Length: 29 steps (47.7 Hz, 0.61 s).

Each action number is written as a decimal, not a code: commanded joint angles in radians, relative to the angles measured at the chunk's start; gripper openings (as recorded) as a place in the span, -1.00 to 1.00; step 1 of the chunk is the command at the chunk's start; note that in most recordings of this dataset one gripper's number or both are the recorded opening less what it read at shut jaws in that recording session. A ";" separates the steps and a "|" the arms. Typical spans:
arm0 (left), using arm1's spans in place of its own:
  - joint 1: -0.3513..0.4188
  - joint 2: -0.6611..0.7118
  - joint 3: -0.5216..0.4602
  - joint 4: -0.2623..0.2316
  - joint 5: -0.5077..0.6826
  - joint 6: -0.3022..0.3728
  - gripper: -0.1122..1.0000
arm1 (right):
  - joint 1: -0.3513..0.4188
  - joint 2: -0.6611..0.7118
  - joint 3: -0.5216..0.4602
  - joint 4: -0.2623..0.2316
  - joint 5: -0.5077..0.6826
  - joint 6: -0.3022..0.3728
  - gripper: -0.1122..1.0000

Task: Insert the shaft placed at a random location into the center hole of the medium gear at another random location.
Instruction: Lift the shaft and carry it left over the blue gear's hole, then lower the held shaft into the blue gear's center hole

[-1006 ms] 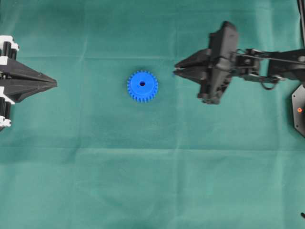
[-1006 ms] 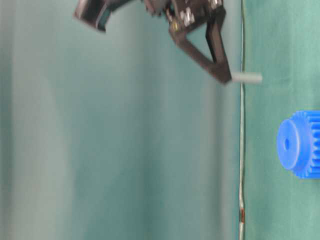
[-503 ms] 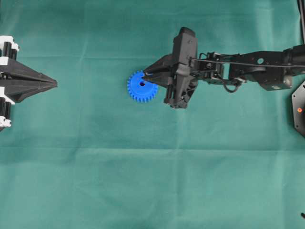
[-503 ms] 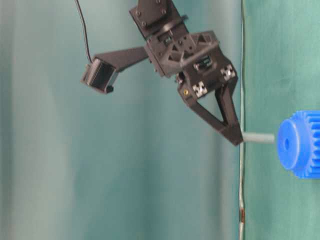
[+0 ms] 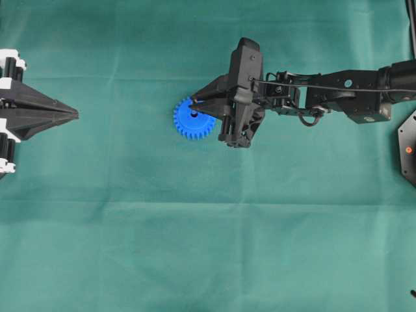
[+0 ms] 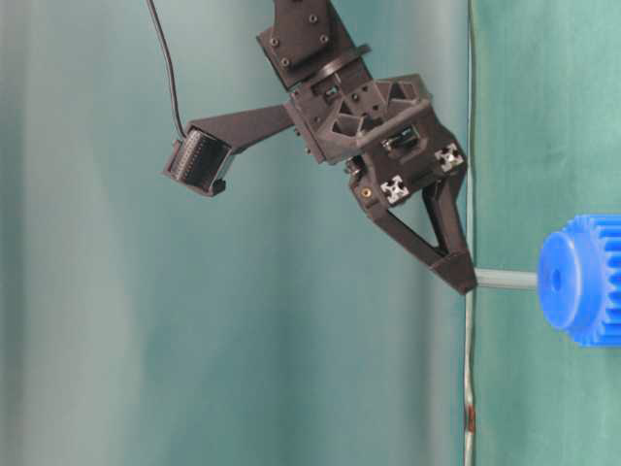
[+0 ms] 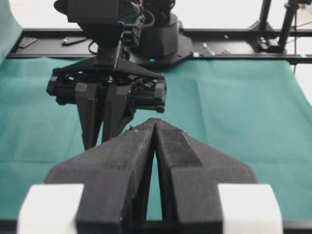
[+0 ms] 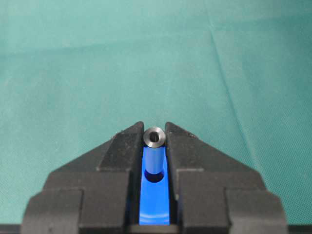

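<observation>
Right gripper (image 5: 195,104) was over the medium gear (image 5: 190,123), jaws clamped on the shaft (image 6: 506,280). In the right wrist view the shaft (image 8: 155,153) sat pinched between the two fingertips, its hollow end facing the camera and blue gear face showing behind it. Table-level view: shaft stuck out from the right fingertips (image 6: 460,274) straight toward the gear (image 6: 580,280), roughly in line with the center hole (image 6: 557,280); its free end was at the hub face. Couldn't tell whether the tip had entered the hole or only touched the face. Gear lay flat on the green cloth of the table (image 5: 208,247), near the middle, slightly left of centre in the overhead view.

Left gripper (image 5: 73,114) was well apart at the left edge, pointing toward the gear, jaws pressed together with nothing between them; the left wrist view showed the fingertips (image 7: 155,127) meeting.
</observation>
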<state>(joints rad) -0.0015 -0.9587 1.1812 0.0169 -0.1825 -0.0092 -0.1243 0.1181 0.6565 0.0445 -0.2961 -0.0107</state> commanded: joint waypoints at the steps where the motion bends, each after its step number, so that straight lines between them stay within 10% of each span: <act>1: 0.002 0.008 -0.025 0.003 -0.006 0.002 -0.79 | 0.003 -0.008 -0.025 0.000 -0.006 0.009 -0.56; 29: 0.002 0.008 -0.025 0.003 -0.005 0.000 -0.79 | 0.005 0.044 -0.026 -0.002 -0.026 0.009 -0.56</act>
<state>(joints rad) -0.0015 -0.9587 1.1796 0.0169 -0.1810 -0.0092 -0.1227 0.1687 0.6427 0.0445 -0.3145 -0.0107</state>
